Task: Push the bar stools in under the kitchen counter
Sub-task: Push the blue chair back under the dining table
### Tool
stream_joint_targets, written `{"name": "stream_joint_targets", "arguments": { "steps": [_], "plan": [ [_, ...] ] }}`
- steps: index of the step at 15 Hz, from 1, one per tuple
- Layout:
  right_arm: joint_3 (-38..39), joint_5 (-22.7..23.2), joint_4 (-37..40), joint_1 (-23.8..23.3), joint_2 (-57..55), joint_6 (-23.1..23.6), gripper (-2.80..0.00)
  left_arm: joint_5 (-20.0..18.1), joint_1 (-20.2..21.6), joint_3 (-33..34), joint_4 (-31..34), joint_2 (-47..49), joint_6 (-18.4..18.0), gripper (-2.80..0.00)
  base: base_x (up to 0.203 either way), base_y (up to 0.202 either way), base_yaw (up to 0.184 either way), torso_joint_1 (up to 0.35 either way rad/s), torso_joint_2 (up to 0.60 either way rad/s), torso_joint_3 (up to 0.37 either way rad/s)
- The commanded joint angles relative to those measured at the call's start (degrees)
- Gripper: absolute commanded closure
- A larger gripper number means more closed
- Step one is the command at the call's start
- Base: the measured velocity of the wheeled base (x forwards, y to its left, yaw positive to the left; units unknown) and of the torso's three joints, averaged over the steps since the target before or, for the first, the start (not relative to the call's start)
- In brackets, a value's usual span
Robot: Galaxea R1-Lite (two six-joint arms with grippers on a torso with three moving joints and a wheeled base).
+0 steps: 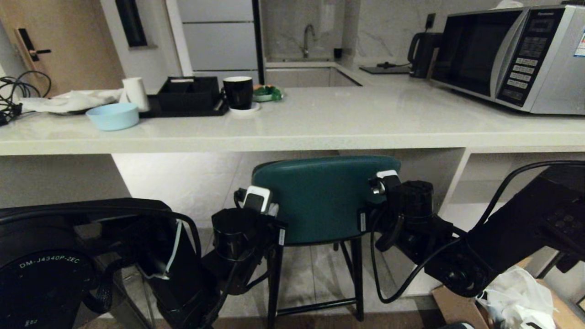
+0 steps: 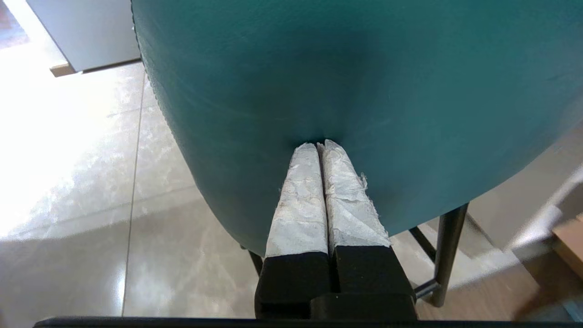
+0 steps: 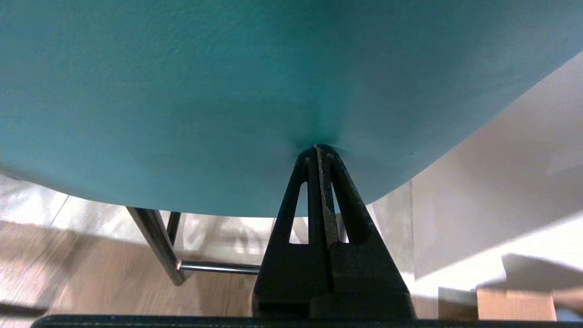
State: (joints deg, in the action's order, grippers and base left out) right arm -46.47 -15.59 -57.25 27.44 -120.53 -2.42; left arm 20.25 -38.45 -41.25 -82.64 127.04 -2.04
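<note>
**Two-point push on teal stool backrest**

Teal stool (image 1: 322, 196) stands out in front of the front edge of the kitchen counter (image 1: 292, 132), backrest top just lower than the slab; seat depth beneath cannot be told. Left gripper (image 2: 320, 146) and right gripper (image 3: 317, 148), both with fingers pressed together, dimple the backrest near its two ends. Judgement: push evenly and level toward the counter, or the stool will yaw or tip. Second stool not in view.

You have a teal stool backrest (image 1: 322, 196) on thin black legs (image 1: 274, 283), an off-white glossy counter (image 1: 320, 123), a pale blue bowl (image 1: 113, 116), a black mug (image 1: 238, 91), a silver microwave (image 1: 512, 55) with a black door, and white-wrapped left fingers (image 2: 300, 200)
</note>
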Motion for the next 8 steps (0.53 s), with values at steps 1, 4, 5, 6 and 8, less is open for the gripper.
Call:
{"name": "stream_joint_targets", "arguments": {
  "steps": [1, 4, 5, 6, 8],
  "plan": [
    [0.06, -0.05, -0.32, 0.07, 0.12, -0.13, 0.0, 0.14, -0.13, 0.12, -0.68, 0.12, -0.67, 0.0, 0.19, 0.0, 0.0, 0.001, 0.0, 0.007],
    [0.42, -0.14, -0.32, 0.07, 0.12, -0.13, 0.0, 0.22, -0.22, 0.3, -0.76, -0.08, -0.86, 0.0, 0.19, 0.0, 0.002, 0.003, 0.0, 0.002],
    [0.42, -0.14, -0.4, 0.16, 0.21, -0.13, 0.0, 0.22, -0.22, 1.0, -0.77, -0.2, -0.86, 0.0, 0.19, 0.0, 0.001, 0.0, 0.0, 0.007],
    [0.83, -0.14, -0.64, 0.31, 0.36, -0.07, 0.0, 0.14, -0.22, 1.6, -1.43, -0.14, -0.86, 0.0, 0.183, 0.0, 0.001, 0.0, 0.0, 0.002],
    [2.19, -0.14, -1.72, 0.51, 0.63, -0.05, 0.0, 0.02, -0.66, 3.64, -4.63, 0.09, -1.05, 0.0, 0.051, 0.0, 0.003, -0.001, 0.0, 0.005]
  ]
}}
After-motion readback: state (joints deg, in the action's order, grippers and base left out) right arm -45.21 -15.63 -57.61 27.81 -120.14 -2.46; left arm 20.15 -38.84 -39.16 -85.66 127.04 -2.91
